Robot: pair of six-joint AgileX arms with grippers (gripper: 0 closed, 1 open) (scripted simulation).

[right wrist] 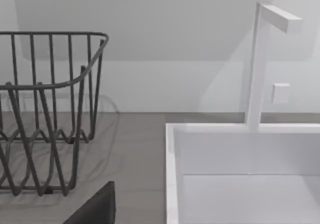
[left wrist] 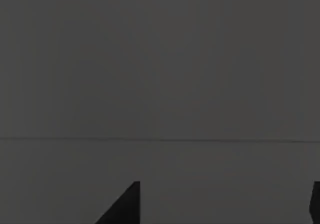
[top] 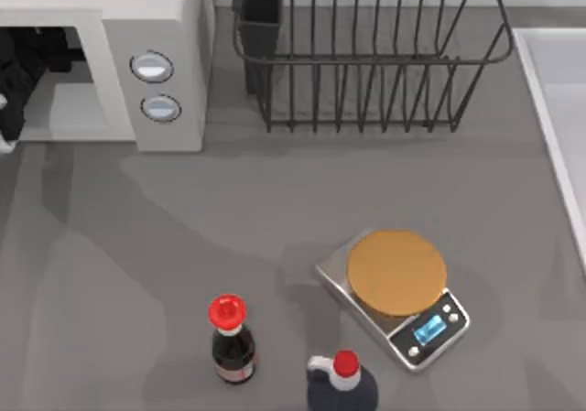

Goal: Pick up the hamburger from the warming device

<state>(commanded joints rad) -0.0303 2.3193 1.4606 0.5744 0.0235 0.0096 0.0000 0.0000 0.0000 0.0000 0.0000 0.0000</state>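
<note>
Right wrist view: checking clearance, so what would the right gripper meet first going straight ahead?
Probably nothing close: it points along the table gap between the dish rack and the sink, toward the back wall; depth is unclear.

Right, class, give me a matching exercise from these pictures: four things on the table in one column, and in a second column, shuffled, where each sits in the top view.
Things:
1. microwave
2. dish rack
3. scale
4. red-capped dark bottle

Places:
A. near edge, left of the scale
B. far edge, middle to right
C. far left corner
D. towards the near right, carrying a flat tan disc

Pairs: 1-C, 2-B, 3-D, 4-A

The left arm reaches into the microwave's cavity; the left wrist view is dark.
</note>
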